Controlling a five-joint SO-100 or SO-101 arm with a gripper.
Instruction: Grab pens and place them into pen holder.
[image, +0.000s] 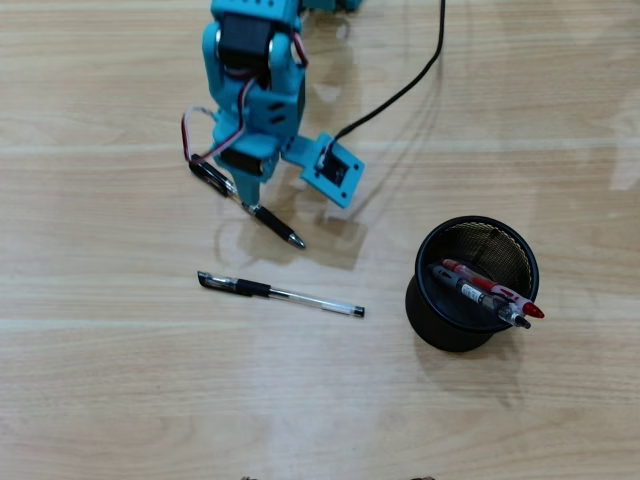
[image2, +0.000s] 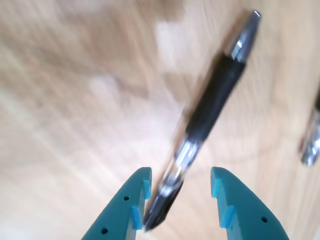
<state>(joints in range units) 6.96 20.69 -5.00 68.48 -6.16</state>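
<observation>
Overhead view: pen holder (image: 440, 325) lower right holding two pens (image: 488, 292); loose pen (image: 280, 293) centre, left of it

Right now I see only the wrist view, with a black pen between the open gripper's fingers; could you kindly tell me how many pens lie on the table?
Observer: Two lie on the wooden table: the black clear-barrelled pen at the gripper, and a second black clear-barrelled pen just below it in the overhead view.
Operator: Thank you. Where is the holder?
Observer: The round black wire-mesh pen holder stands upright to the lower right of the gripper in the overhead view, apart from both pens.
Operator: Is anything in it?
Observer: Yes, a red pen and a third black pen lean against the right side of its rim.
</observation>
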